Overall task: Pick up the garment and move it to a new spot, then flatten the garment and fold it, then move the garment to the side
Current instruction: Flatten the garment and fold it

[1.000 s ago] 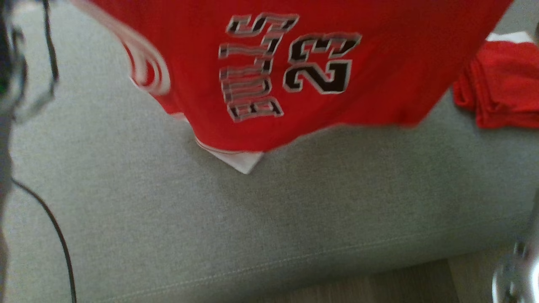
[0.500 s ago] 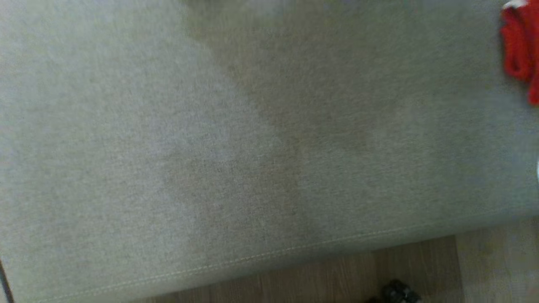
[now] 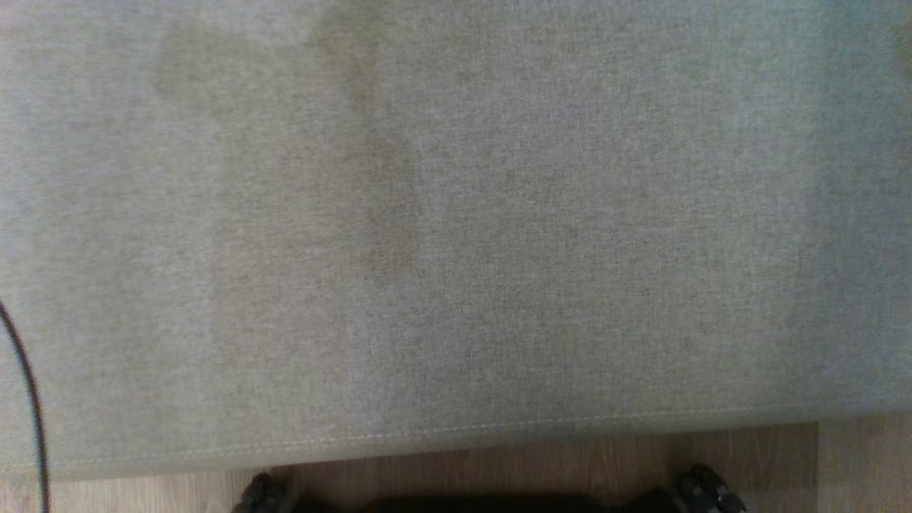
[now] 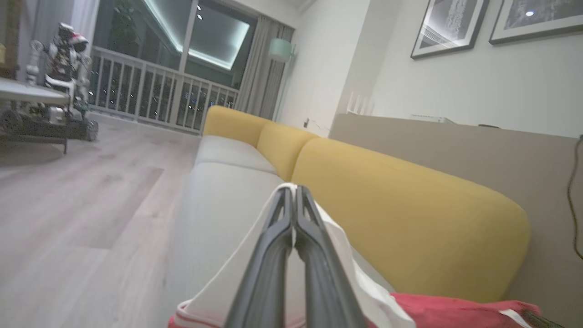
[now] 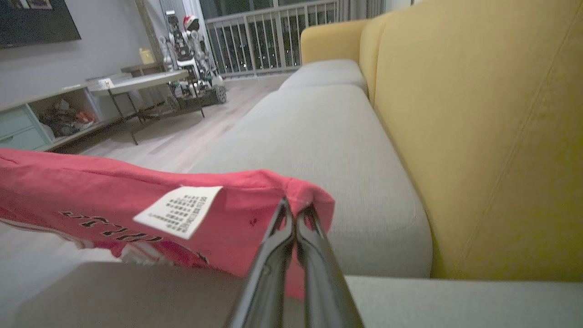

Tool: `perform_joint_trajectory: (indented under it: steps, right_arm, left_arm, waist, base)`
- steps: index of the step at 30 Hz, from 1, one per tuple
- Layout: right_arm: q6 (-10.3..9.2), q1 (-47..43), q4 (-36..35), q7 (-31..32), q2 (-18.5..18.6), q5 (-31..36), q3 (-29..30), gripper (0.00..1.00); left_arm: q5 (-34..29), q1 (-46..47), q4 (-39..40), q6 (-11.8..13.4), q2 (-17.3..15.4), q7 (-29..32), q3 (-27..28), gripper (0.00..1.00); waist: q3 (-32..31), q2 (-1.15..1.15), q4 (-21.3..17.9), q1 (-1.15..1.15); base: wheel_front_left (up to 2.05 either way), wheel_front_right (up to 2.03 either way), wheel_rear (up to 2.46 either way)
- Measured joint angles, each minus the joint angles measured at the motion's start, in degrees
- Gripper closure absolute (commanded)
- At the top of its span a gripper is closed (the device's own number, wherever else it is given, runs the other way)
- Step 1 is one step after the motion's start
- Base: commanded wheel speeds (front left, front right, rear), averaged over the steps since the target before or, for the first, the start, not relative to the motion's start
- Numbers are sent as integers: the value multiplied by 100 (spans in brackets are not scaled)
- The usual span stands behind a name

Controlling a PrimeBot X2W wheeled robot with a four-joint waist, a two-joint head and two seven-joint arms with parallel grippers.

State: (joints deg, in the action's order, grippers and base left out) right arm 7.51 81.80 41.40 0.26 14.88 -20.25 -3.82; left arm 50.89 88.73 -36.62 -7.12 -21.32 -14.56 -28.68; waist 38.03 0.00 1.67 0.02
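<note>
red garment, grey seat cushion, yellow backrest

Looking down, I see a grey woven seat cushion across most of the frame. A darker, soft-edged patch runs from the upper left toward the middle, probably a shadow. A pale stitched seam follows the cushion's front edge near the bottom, and below it lies a strip of wood floor. A thin dark cable curves down the lower left edge. Two dark knobbly parts, blurred, sit at the bottom edge, one left of centre and one at lower right.
</note>
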Motion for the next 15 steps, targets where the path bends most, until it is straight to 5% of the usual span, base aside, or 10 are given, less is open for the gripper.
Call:
perform_joint_trajectory:
  steps: [6,12,15]
  right_arm:
    - [0,-1086,250,202,300,-723,-218,100]
    - [0,-2537,-365,309,509,-1284,-51,100]
    - [0,-3578,-816,363,504,-1369,109,100]
  left_arm:
    - [816,-2049,1105,-3,-286,-14,-304,100]
    - [1524,-4462,2038,-22,-846,-13,-241,100]
    - [1853,-5644,2462,164,-934,-12,-230,100]
  waist:
    - [-481,0,62,-1]
    - [-1102,1,38,-1]
    - [-1397,1,12,-1]
  base:
    - [0,0,0]
    - [0,0,0]
    - [0,0,0]
